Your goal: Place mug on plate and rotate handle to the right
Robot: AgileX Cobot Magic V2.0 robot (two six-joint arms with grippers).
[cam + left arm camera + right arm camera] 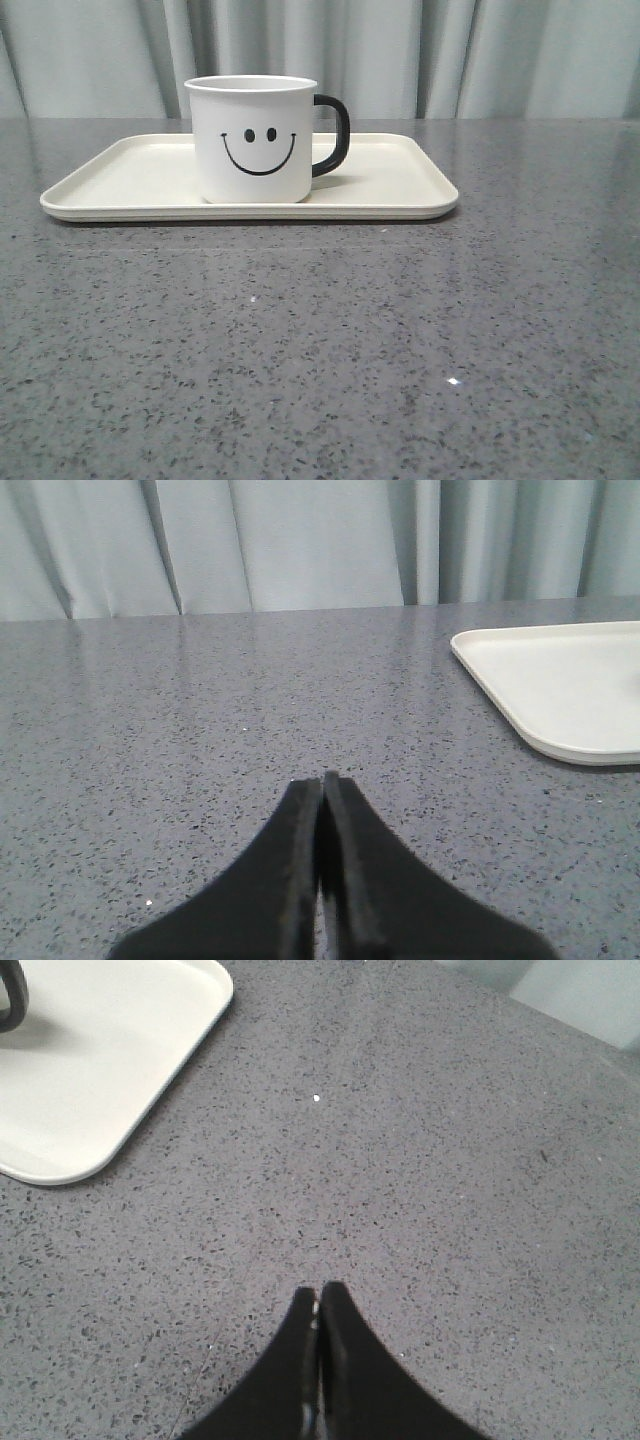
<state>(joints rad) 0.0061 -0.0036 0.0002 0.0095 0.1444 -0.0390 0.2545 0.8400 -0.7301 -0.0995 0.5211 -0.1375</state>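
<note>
— What's the left hand [320,780] doing?

— Nothing in it. Its two black fingers are pressed together, tips touching, poised over bare grey speckled tabletop [320,340]. The near corner of the plate [560,690] lies off to one side of it, well apart.

— And the middle of the scene?

— The cream plate [120,170] sits flat on the tabletop, and the white mug [255,140] stands upright on it, a little left of the plate's centre, smiley face toward us. Its black handle [335,135] sticks out to the right.

— The right hand [320,1290]?

— Same story: fingers pinched closed, gripping nothing, above the tabletop. A rounded plate corner shows beyond it, clear of the fingers. Pale curtains [480,50] hang behind everything.
</note>
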